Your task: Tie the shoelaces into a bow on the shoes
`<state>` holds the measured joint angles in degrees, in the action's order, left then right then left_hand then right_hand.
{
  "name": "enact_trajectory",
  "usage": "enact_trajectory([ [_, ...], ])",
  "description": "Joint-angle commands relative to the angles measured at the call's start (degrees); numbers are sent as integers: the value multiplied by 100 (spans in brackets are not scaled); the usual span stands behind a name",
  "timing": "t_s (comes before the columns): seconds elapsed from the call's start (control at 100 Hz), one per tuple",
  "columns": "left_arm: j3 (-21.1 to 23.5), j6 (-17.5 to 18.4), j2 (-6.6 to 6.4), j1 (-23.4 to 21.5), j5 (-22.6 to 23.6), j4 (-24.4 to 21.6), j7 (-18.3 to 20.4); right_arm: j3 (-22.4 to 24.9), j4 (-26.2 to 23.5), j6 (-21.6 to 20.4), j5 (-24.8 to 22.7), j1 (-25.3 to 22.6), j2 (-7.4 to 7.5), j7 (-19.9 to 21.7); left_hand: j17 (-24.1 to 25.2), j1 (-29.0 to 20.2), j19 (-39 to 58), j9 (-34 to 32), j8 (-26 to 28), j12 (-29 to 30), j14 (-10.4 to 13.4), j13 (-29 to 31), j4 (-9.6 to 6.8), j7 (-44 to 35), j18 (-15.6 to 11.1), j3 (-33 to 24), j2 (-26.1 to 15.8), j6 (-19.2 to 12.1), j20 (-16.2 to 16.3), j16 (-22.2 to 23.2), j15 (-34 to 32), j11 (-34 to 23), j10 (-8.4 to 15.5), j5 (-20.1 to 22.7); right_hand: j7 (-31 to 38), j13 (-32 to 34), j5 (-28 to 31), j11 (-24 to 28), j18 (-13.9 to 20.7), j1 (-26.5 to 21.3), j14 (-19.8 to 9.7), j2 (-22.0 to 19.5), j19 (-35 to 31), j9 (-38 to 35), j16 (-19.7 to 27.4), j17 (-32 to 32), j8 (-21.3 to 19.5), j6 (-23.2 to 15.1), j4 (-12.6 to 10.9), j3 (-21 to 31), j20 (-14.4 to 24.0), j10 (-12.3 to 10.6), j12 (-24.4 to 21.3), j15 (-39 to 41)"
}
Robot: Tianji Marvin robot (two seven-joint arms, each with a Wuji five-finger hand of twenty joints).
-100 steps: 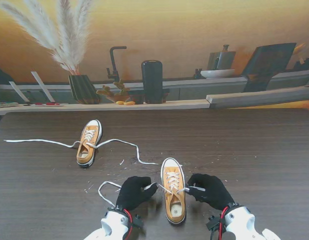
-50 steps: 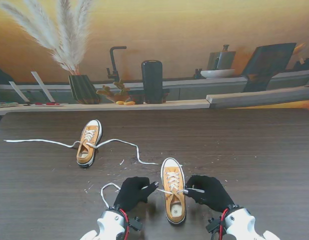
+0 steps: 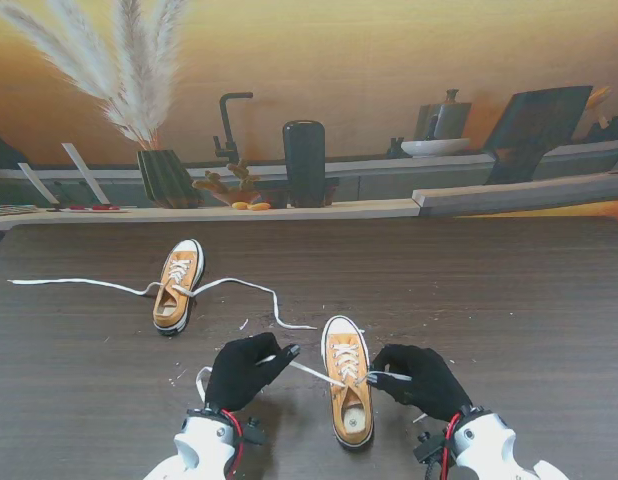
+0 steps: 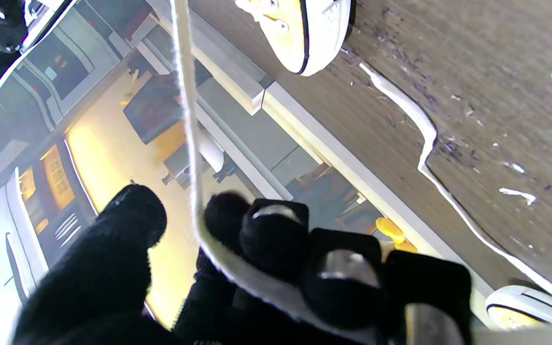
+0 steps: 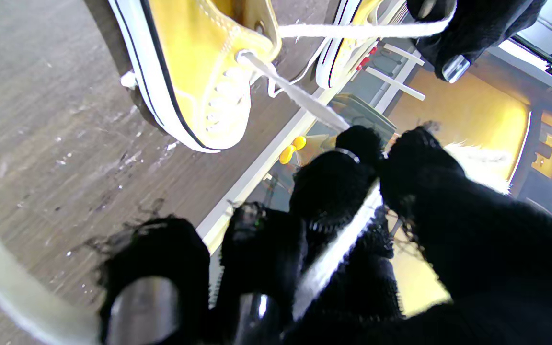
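The left hand (image 3: pixel 241 368), in a black glove, hovers over the dark worktop (image 3: pixel 509 300) and has the left lace over its curled fingers, the thumb apart from them; the lace runs taut from it to the near shoe (image 3: pixel 348 392) just to its right. A slack loop of the same lace lies on the worktop by this hand's wrist. Farther from me, beyond this hand, the second shoe (image 3: pixel 177 285) lies with its untied laces (image 3: pixel 251 290) spread out to both sides. On the other side of the near shoe, the right hand (image 3: pixel 421 380) pinches the right lace end (image 3: pixel 381 377), which passes between its thumb and fingers (image 5: pixel 338 191) and reaches straight to the shoe's eyelets beside it.
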<state>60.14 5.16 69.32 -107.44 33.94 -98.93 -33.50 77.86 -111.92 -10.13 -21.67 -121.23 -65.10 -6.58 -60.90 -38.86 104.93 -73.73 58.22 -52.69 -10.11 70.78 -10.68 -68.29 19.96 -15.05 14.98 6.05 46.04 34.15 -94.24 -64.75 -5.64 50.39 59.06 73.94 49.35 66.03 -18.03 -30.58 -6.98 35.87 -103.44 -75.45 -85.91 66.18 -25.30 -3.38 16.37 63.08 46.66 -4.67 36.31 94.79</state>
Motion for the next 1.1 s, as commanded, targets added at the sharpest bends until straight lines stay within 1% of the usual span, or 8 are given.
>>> enact_trajectory([
  [0.0,41,-113,-38,18,149,-161,165,5,-160,79,-13,53,-4,10,-228,-109,1505,-458,-608,200,677,212,156,670,-1048,127,-48,-157,177,188,-555,-571,276,-500,-78,171,-249,257,212,56,-1536,123,-1494,-251,-91,180,165,-246,65,107,37,454,114,402],
  [0.11,67,-61,-72,81,329,-133,154,12,-264,190,-33,104,-14,-19,-239,-253,1505,-444,-2363,421,810,214,232,2114,-1193,-21,314,-170,157,164,-585,-851,644,-654,-218,172,-373,289,217,81,-1588,139,-1551,-243,-143,186,373,-196,72,100,62,466,159,439],
  [0.22,77,88,-52,116,289,-114,85,-2,-374,299,-97,131,-30,-101,-241,-391,1505,-436,-3003,508,828,214,282,2620,-1225,-77,447,-130,131,156,-591,-906,717,-677,-266,172,-417,254,233,171,-1617,170,-1586,-204,-181,189,493,-166,82,82,79,475,168,451],
  [0.42,97,614,25,139,-64,-99,-4,2,-510,335,-62,178,-25,-51,-221,-601,1505,-430,-3365,547,829,215,407,2778,-1178,-166,607,-179,-83,121,-511,-903,786,-722,-283,176,-270,56,247,431,-1623,162,-1597,-148,-223,189,616,-126,87,85,88,575,143,438],
  [0.63,112,714,15,177,34,-84,-36,-40,-647,485,-114,178,-20,-35,-212,-745,1505,-423,-3440,560,875,214,482,2806,-1200,-209,723,-272,-213,88,-418,-805,870,-828,-443,168,-303,-227,218,532,-1551,166,-1504,93,-240,176,592,-103,70,117,58,636,77,362],
  [0.79,183,1035,-44,101,-495,-194,634,-89,-730,548,-205,168,-29,-115,-206,-723,1505,-416,-3731,525,895,217,540,3184,-1225,-287,746,-133,-337,83,-388,-764,884,-906,-456,170,-328,-300,250,450,-1549,262,-1486,161,-255,183,548,-123,67,169,52,632,61,345],
  [0.94,191,1498,-104,88,-1112,-227,1254,-121,-847,594,-284,165,-40,-194,-194,-415,1505,-361,-4004,455,871,219,613,3848,-1218,-679,883,-4,-486,72,-321,-678,869,-1002,-450,171,-332,-357,268,430,-1552,255,-1493,201,-262,184,547,-118,74,185,54,650,41,337],
  [1.09,32,1771,-140,231,-1406,-112,1571,-165,-955,621,-405,172,-39,-238,-174,-489,1505,-238,-4209,396,882,223,925,4400,-1276,-588,1131,92,-729,44,-191,-592,915,-1172,-430,172,-333,-396,276,387,-1552,215,-1496,202,-269,184,553,-118,82,178,53,654,23,334],
])
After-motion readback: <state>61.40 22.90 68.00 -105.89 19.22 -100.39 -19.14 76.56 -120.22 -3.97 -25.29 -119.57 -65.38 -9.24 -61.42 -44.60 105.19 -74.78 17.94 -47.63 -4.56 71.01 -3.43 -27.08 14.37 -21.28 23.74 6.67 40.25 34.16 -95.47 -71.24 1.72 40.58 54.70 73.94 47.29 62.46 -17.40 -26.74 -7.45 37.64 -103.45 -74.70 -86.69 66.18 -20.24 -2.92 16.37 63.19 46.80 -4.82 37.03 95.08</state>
